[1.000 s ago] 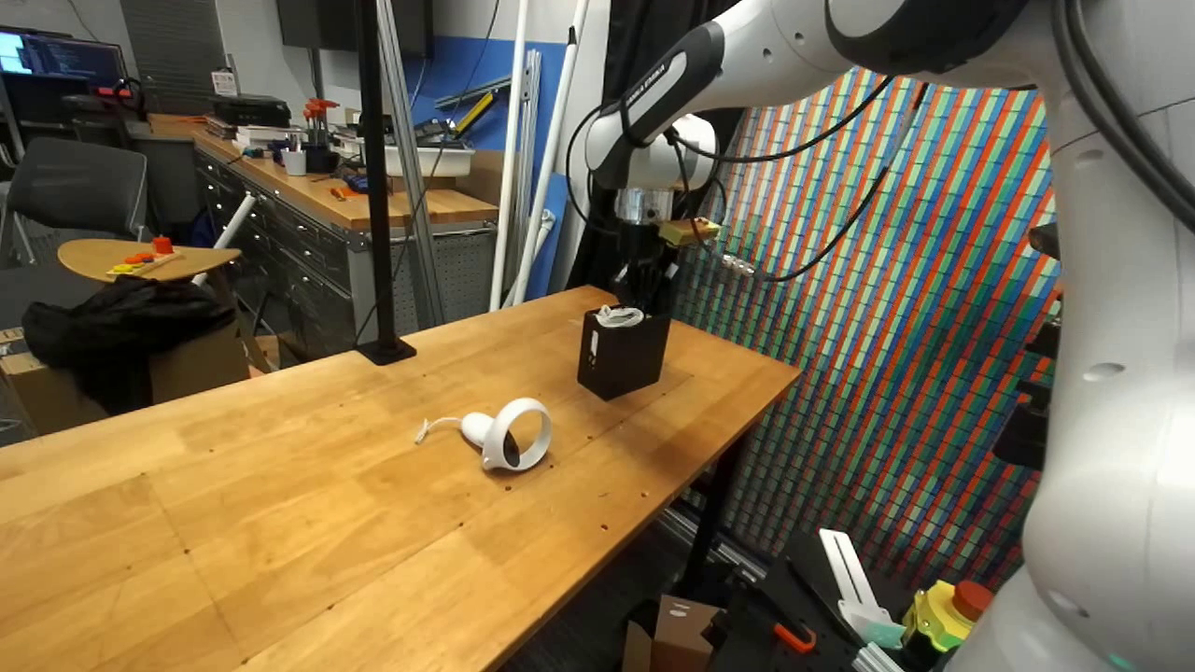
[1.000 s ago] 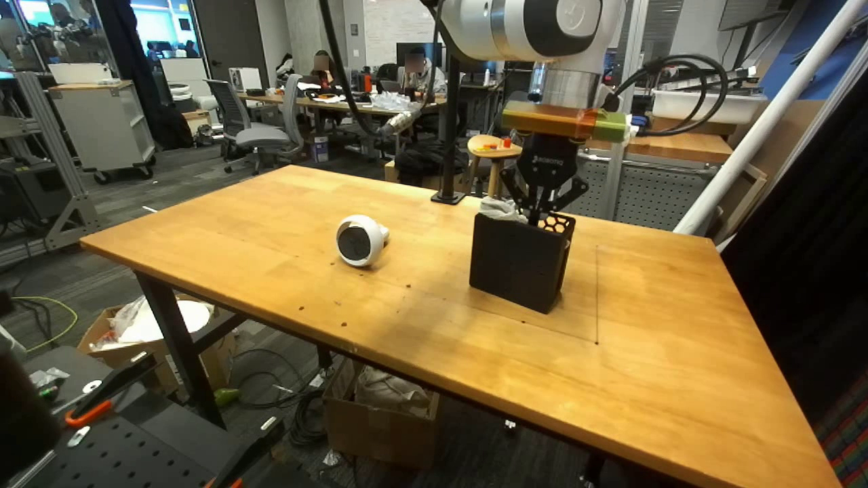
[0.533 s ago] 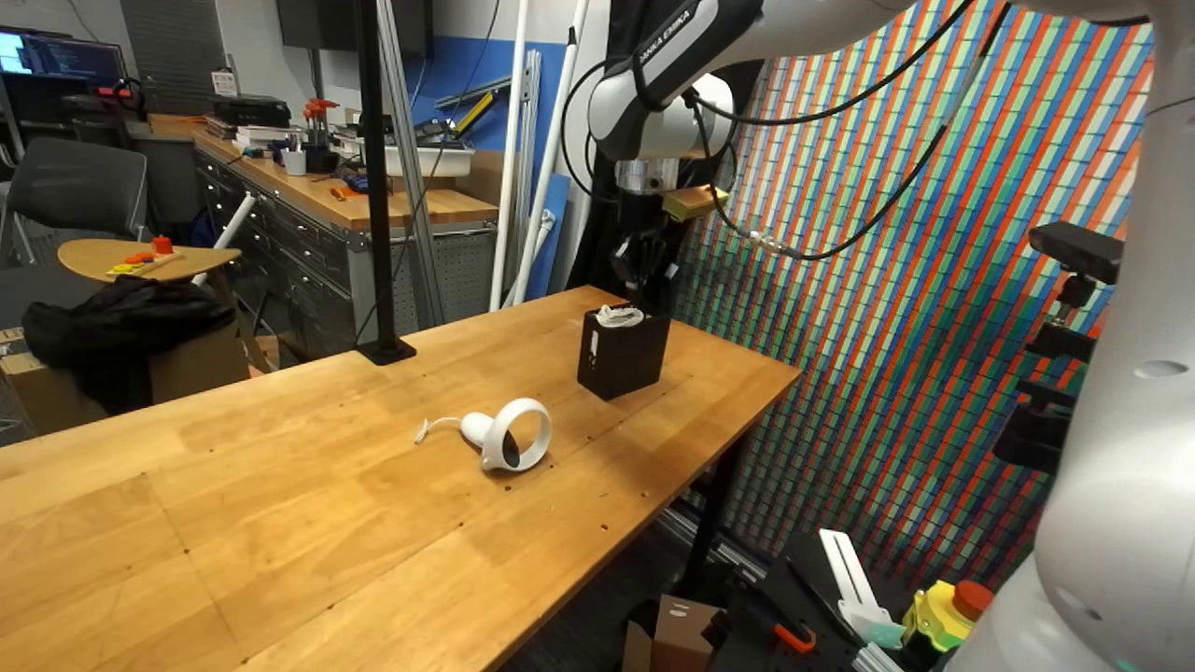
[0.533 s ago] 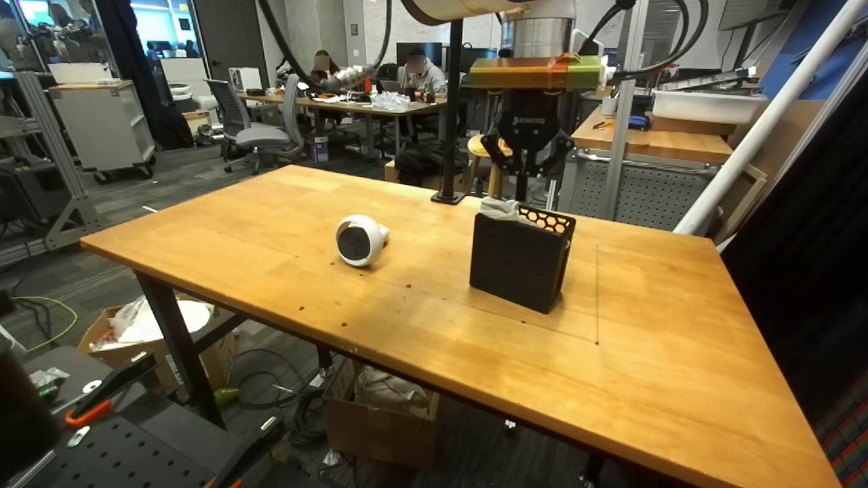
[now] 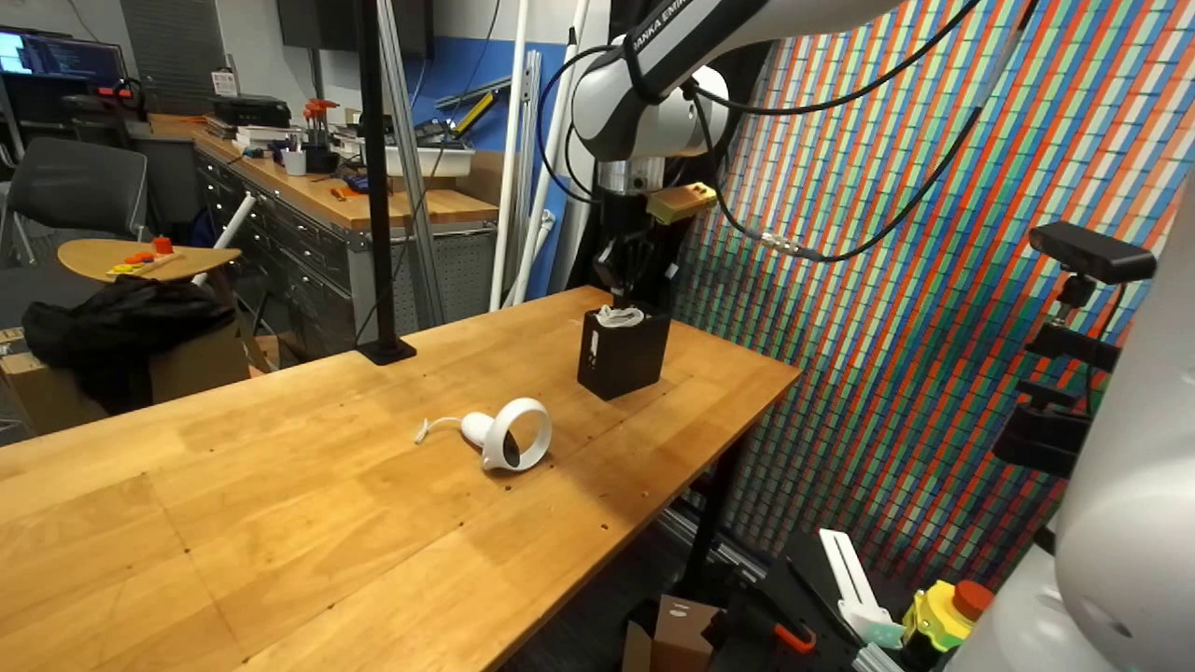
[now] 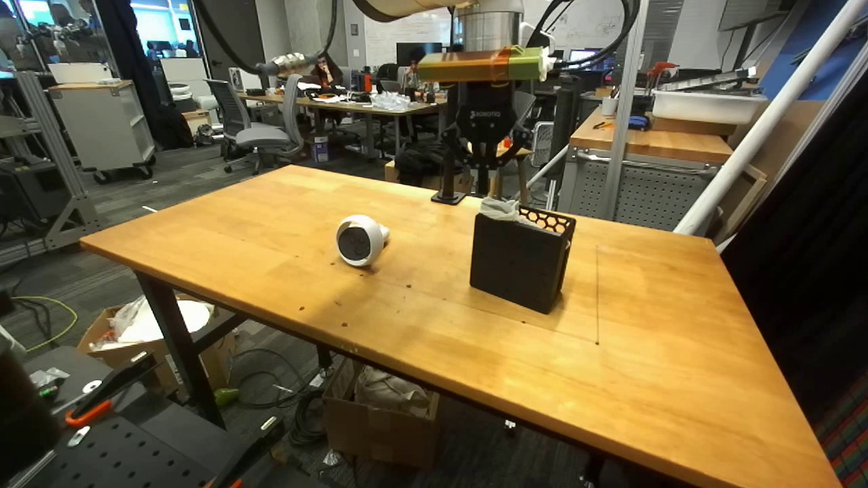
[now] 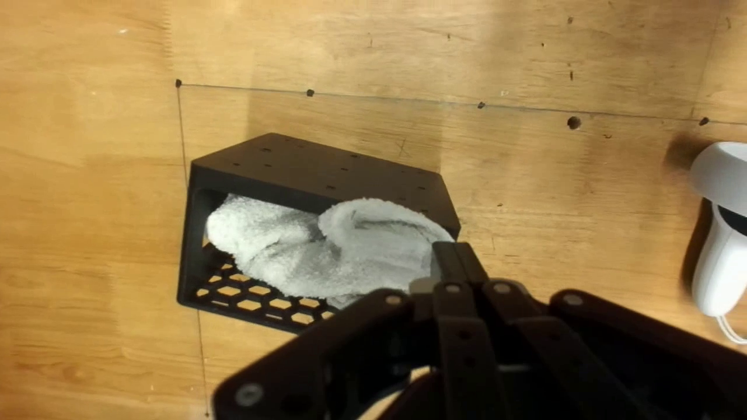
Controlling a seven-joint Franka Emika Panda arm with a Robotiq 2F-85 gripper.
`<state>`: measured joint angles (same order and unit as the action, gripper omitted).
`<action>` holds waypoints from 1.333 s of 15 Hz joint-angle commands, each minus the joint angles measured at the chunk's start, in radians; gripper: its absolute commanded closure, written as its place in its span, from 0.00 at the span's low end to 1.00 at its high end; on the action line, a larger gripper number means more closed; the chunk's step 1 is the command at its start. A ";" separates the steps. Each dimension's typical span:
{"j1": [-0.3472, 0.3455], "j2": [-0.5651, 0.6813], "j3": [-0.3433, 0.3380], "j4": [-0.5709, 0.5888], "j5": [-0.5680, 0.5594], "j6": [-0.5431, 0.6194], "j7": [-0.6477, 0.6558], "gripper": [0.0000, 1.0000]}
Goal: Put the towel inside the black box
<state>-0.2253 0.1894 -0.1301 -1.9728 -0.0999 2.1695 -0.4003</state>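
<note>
Hanging by one end of the black box [image 7: 327,175], above the table [image 7: 93,262], the jaws are pressed together with no gap that the wrist view can show, and nothing is pinched between them. Both exterior views show them up near the top of the box; it is hard to tell just how close they come to the white towel [image 7: 280,251].

The towel is in the box, all bunched up. It doesn't all tuck in, though: a puffy fold [image 7: 385,233] pokes up past the rim [image 7: 257,188], at the end by the jaws. How deep the rest goes can't be seen. The job looks done, or very nearly; maybe the fold just wants a little pat down.

The towel looks fuzzy, so it is likely soft, light and floppy, easy to squash and not slippery. It should not break if squeezed. If it must be moved, the puffy fold is the best place to pinch, since it sticks up where the jaws can reach. They should grab only cloth, or they might nip the box's side and drag the box along.

Out on the table, well apart from the box, lies a white VR controller [image 7: 719,256]. Farther off, a black post [image 5: 372,187] stands at the table's edge, and a grey office chair [image 6: 261,137] stands way beyond.
</note>
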 commanded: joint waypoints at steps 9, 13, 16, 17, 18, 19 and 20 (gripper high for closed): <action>0.023 -0.035 -0.007 -0.063 -0.023 0.031 0.022 0.98; 0.018 -0.026 -0.012 -0.049 -0.022 0.026 0.011 0.98; 0.014 -0.018 -0.018 -0.031 -0.020 0.019 0.002 0.98; 0.012 -0.014 -0.019 -0.025 -0.019 0.016 -0.001 0.98; 0.011 -0.010 -0.020 -0.018 -0.018 0.013 -0.003 0.98; 0.010 -0.005 -0.021 -0.009 -0.018 0.010 -0.005 0.98; 0.010 0.000 -0.021 0.001 -0.017 0.006 -0.007 0.98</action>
<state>-0.2140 0.1754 -0.1448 -2.0123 -0.1018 2.1867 -0.3919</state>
